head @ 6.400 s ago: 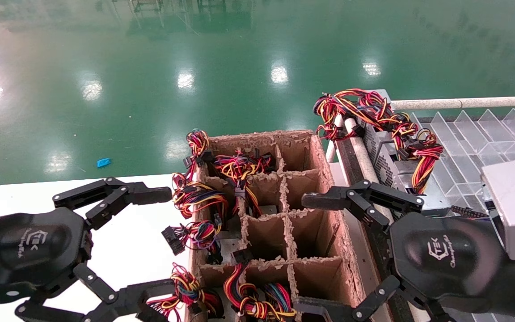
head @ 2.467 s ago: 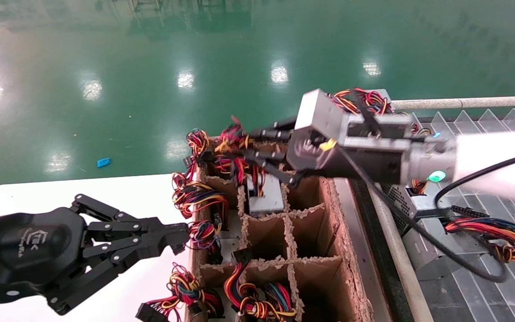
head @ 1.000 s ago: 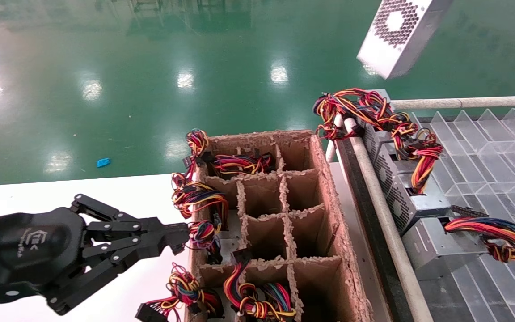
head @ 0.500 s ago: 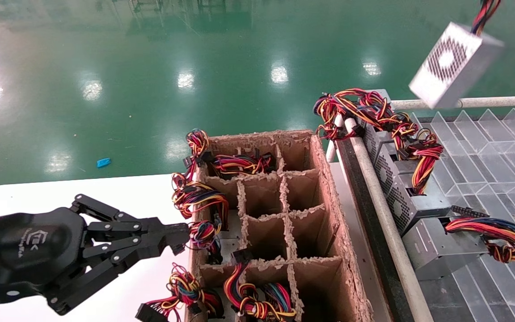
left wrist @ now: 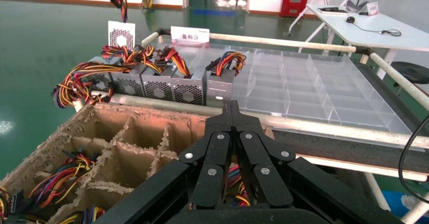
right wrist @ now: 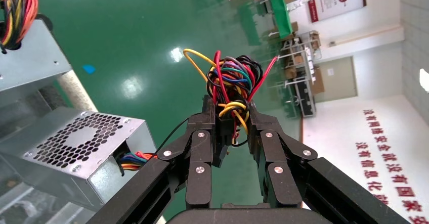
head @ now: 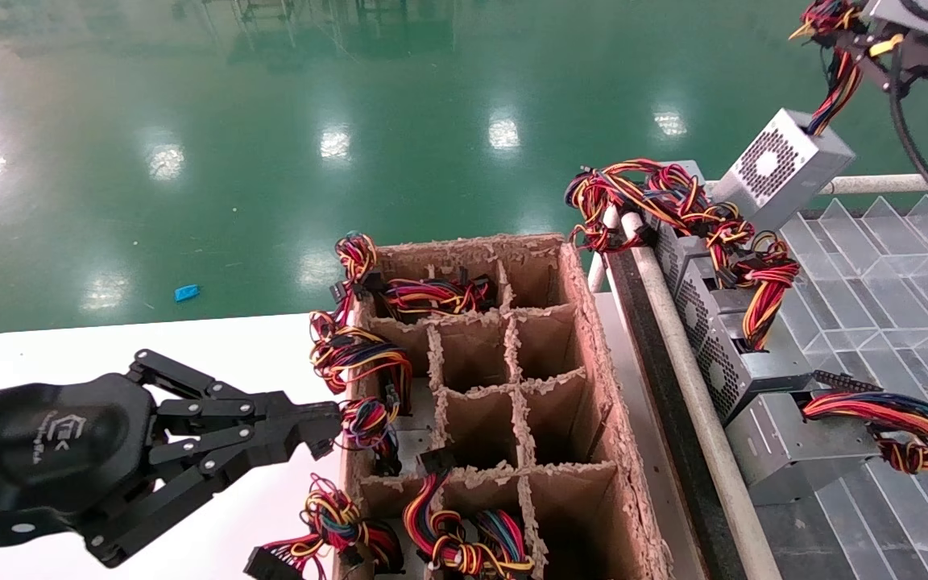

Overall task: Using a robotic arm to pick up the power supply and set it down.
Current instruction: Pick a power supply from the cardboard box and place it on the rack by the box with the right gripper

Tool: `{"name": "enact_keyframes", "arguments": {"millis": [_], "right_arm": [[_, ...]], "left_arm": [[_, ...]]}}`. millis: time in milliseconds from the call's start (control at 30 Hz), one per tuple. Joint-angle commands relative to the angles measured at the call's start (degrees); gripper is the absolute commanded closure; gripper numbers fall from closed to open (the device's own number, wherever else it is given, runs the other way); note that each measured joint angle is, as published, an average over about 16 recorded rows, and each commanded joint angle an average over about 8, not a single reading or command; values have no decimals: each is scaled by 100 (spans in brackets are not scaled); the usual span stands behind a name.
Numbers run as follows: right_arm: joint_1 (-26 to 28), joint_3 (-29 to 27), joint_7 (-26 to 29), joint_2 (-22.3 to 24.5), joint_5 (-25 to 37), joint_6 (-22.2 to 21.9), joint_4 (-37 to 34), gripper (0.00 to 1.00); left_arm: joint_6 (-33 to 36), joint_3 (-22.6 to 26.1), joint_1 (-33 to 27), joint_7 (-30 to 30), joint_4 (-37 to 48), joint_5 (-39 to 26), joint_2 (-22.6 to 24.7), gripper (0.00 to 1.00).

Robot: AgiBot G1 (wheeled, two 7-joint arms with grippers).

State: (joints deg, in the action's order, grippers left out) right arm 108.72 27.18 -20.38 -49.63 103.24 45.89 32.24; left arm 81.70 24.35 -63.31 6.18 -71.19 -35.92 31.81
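Note:
The power supply (head: 782, 165) is a small silver box with a round-patterned vent face. It hangs tilted by its red, yellow and black wire bundle (head: 830, 89) over the far end of the rack's row of units. In the right wrist view the power supply (right wrist: 76, 148) sits below and to one side of my right gripper (right wrist: 228, 110), which is shut on the knot of wires (right wrist: 230, 77). In the head view my right gripper (head: 851, 36) is at the top right corner, mostly cut off. My left gripper (head: 327, 427) is shut and empty beside the cardboard box; its tips (left wrist: 231, 105) meet.
A cardboard box (head: 585, 322) with divider cells holds several wire bundles along its left and near cells. Right of it, behind a pipe rail (head: 689, 387), grey perforated units (head: 722, 338) stand in a row on a clear divider tray (head: 875, 266). A white table (head: 109, 346) lies at the left.
The right arm lifted the power supply out of the cardboard box by its wires, swung it up and right, and has now lowered it toward the rack. The left gripper shut early on, then stayed still.

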Motion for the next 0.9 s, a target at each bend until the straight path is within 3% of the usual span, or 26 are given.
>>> {"name": "enact_keyframes", "arguments": {"millis": [33,500,900], "right_arm": [[-7,-19,-93,-76,-54,-52,-216,100],[204,-120,-816,-318,-259,-244,-1228,100],[237,-189,-1100,-470,-403,-242,-1523,100]], "left_arm": [[0,0,0,0,0,0,0,100],[0,0,0,0,0,0,0,100],[0,0,0,0,0,0,0,100]]}}
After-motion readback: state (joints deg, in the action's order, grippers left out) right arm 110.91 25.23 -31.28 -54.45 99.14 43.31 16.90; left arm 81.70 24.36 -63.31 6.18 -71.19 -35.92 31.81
